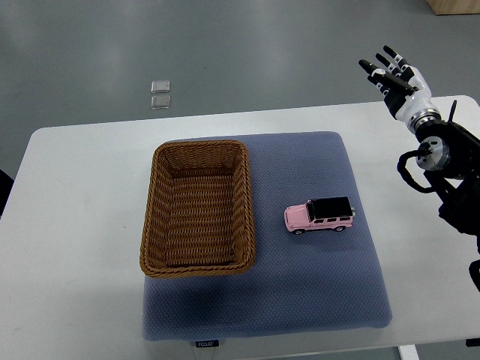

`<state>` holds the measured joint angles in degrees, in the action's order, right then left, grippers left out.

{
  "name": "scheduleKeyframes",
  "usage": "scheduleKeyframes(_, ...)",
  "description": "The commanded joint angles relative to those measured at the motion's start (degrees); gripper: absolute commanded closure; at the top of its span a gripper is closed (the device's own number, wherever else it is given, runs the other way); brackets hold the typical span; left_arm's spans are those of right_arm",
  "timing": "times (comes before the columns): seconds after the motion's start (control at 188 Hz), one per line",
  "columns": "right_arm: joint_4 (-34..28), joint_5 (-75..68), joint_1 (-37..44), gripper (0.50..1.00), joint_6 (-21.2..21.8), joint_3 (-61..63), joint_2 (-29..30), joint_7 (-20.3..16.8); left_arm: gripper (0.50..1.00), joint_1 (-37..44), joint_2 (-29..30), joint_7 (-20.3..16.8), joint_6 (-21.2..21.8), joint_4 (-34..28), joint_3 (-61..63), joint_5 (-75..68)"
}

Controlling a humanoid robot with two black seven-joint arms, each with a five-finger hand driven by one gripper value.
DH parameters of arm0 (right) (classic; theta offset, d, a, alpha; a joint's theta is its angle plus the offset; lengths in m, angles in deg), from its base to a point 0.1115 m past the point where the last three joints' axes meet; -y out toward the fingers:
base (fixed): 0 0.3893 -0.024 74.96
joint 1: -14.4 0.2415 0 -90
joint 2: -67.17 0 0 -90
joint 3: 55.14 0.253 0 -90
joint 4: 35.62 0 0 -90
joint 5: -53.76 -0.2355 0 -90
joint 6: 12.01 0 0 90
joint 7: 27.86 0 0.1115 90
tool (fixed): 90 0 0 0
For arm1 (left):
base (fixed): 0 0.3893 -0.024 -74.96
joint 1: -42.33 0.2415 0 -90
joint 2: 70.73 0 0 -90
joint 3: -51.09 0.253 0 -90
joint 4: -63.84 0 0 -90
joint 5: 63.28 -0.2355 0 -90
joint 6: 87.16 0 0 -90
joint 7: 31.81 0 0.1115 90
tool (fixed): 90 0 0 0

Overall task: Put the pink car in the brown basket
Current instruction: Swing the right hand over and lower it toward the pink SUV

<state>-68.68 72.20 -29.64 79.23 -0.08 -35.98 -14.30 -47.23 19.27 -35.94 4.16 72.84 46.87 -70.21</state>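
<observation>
A pink toy car with a black roof stands on its wheels on the blue-grey mat, right of centre. A brown wicker basket sits empty on the mat's left half, a short gap left of the car. My right hand is raised at the table's far right corner, well above and right of the car, with its fingers spread and holding nothing. Its arm comes in along the right edge. The left arm does not show.
The mat lies on a white table. Two small clear squares lie on the grey floor beyond the table's far edge. A dark object touches the picture's left edge.
</observation>
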Motion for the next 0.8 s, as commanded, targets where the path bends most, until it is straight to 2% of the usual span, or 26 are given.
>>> scheduleKeyframes(0.0, -2.1, 1.3, 1.4, 0.593, -1.2, -3.9, -2.8, -0.5, 0.5, 0.0, 0.0, 0.0, 0.0, 0.0, 0.0, 0.0)
scheduleKeyframes(0.165, -7.0, 5.0, 7.0, 0.593, -2.5, -18.4, -9.7, -0.5, 0.5, 0.0, 0.0, 0.0, 0.0, 0.0, -0.1, 0.0)
scheduleKeyframes(0.304, -10.4, 7.1, 13.7, 0.593, -1.1, -29.5, -16.7, -0.5, 0.5, 0.0, 0.0, 0.0, 0.0, 0.0, 0.0, 0.0)
scheduleKeyframes(0.453, -16.4, 12.9, 22.2, 0.593, 6.4, -42.6, -23.5, -0.6, 0.5, 0.0, 0.0, 0.0, 0.0, 0.0, 0.0, 0.0)
scheduleKeyframes(0.56, -22.6, 18.8, 27.9, 0.593, 9.6, -49.4, -27.9, -1.3, 0.5, 0.0, 0.0, 0.0, 0.0, 0.0, 0.0, 0.0)
scheduleKeyframes(0.624, -25.6, 21.6, 32.5, 0.595, 12.2, -53.4, -30.0, -3.8, 0.5, 0.0, 0.0, 0.0, 0.0, 0.1, 0.0, 0.0)
scheduleKeyframes(0.693, -26.6, 21.7, 38.1, 0.597, 16.7, -57.1, -30.9, -9.5, 0.5, 0.0, 0.0, 0.0, 0.0, 0.0, 0.0, 0.0)
scheduleKeyframes(0.704, -26.6, 21.7, 38.2, 0.597, 16.7, -57.1, -30.9, -9.5, 0.5, 0.0, 0.0, 0.0, 0.0, 0.0, 0.0, 0.0)
scheduleKeyframes(0.794, -26.6, 21.7, 43.9, 0.599, 18.4, -62.3, -30.7, -16.7, 0.5, 0.0, 0.0, 0.0, 0.0, 0.0, 0.0, 0.0)
